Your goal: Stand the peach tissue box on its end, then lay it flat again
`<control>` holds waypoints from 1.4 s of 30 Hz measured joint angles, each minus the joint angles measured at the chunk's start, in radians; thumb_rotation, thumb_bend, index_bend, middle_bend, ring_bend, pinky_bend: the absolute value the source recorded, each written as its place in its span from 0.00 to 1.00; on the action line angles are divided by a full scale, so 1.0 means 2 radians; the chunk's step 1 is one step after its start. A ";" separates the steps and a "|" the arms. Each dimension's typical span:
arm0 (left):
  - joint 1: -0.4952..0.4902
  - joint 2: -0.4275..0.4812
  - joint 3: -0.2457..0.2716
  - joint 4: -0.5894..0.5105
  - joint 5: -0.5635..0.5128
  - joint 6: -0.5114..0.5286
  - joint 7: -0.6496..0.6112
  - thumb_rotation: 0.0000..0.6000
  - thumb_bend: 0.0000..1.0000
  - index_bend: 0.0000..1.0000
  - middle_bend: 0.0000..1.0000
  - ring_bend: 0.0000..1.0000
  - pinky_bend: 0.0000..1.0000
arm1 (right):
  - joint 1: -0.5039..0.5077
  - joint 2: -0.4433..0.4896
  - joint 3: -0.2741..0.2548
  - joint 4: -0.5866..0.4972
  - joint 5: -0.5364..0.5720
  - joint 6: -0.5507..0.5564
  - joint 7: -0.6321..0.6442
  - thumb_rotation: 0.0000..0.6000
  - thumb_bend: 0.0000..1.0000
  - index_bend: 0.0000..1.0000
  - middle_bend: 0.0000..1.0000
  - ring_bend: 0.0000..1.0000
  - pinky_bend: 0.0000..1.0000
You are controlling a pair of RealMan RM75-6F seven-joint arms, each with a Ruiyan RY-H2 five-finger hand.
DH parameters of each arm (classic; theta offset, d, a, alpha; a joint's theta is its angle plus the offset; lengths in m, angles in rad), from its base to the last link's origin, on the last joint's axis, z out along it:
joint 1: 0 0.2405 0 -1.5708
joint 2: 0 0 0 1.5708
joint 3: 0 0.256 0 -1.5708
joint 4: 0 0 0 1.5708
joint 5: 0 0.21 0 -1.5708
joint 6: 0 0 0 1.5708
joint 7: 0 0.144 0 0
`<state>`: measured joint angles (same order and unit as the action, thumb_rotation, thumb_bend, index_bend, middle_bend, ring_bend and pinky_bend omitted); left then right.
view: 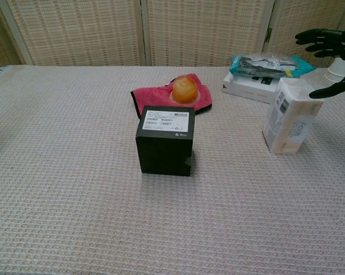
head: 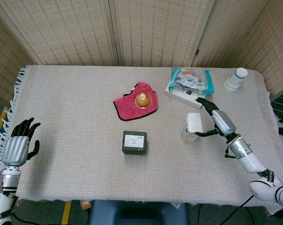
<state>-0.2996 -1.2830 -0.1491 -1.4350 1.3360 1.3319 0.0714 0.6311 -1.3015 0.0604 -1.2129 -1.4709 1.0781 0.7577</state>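
The peach tissue box (head: pixel 192 126) (view: pixel 289 117) stands upright on its end on the woven cloth, right of centre. My right hand (head: pixel 215 121) (view: pixel 329 51) hovers just above and to the right of its top, fingers spread and holding nothing. The thumb tip hangs close to the box's upper right corner; the other fingers are clear of it. My left hand (head: pixel 18 145) shows only in the head view, at the table's left edge, fingers apart and empty, far from the box.
A black box (head: pixel 134 142) (view: pixel 165 140) sits mid-table. Behind it an orange ball (head: pixel 142 99) (view: pixel 185 89) rests on a red cloth (head: pixel 132 107) (view: pixel 152 96). A teal packet (head: pixel 190 78) (view: pixel 266 64) lies on a white carton (head: pixel 186 95) (view: pixel 246 89). A white cup (head: pixel 236 79) (view: pixel 341 69) stands far right.
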 measured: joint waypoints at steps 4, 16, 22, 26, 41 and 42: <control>0.001 0.001 -0.001 -0.003 -0.001 0.001 0.002 1.00 0.55 0.18 0.00 0.00 0.11 | 0.006 0.055 0.013 -0.099 0.044 -0.039 -0.112 1.00 0.00 0.00 0.00 0.00 0.00; 0.001 0.002 -0.002 -0.006 -0.005 0.000 0.007 1.00 0.55 0.18 0.00 0.00 0.11 | 0.072 0.122 0.032 -0.186 0.226 -0.180 -0.339 1.00 0.00 0.00 0.00 0.00 0.00; 0.002 0.003 -0.003 -0.006 -0.006 0.002 0.006 1.00 0.55 0.18 0.00 0.00 0.11 | 0.117 0.117 0.028 -0.194 0.304 -0.216 -0.413 1.00 0.00 0.00 0.00 0.00 0.00; 0.002 0.003 -0.003 -0.007 -0.007 0.001 0.006 1.00 0.55 0.18 0.00 0.00 0.11 | 0.135 0.116 0.023 -0.201 0.339 -0.223 -0.439 1.00 0.00 0.00 0.00 0.00 0.00; 0.002 0.004 -0.002 -0.008 -0.004 0.002 0.001 1.00 0.55 0.17 0.00 0.00 0.11 | 0.168 0.117 -0.005 -0.215 0.421 -0.215 -0.491 1.00 0.00 0.08 0.14 0.04 0.00; 0.002 0.004 -0.002 -0.008 -0.004 0.002 0.001 1.00 0.55 0.17 0.00 0.00 0.11 | 0.171 0.117 -0.007 -0.215 0.428 -0.214 -0.495 1.00 0.00 0.10 0.16 0.06 0.00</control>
<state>-0.2956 -1.2750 -0.1539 -1.4504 1.3287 1.3358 0.0733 0.9723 -1.0678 0.0470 -1.6423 -0.6152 0.6506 -0.2320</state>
